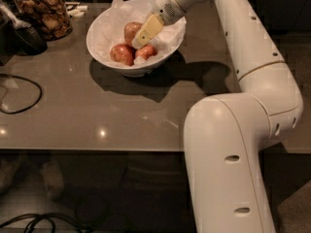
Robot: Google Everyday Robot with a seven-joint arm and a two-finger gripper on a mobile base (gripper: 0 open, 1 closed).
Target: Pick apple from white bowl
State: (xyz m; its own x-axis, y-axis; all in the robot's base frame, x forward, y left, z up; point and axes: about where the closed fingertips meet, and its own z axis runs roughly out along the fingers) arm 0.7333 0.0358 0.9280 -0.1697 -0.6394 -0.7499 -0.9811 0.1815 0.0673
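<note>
The white bowl (104, 29), lined with crinkled white paper, stands at the back of the grey table. It holds three apples. The paler golden-red apple (130, 31) lies at the back. Two smaller red apples (121, 54) (146, 51) lie in front of it. My gripper (141, 40) reaches down into the bowl from the right. Its cream tip lies against the right side of the paler apple, just above the right-hand red apple. The apple's right side is hidden behind the gripper.
A glass jar of brown snacks (44, 14) stands at the back left, beside a dark object (26, 39). A black cable (22, 95) loops on the table's left. My arm's large white links (228, 144) fill the right side, over the table's front edge (97, 150).
</note>
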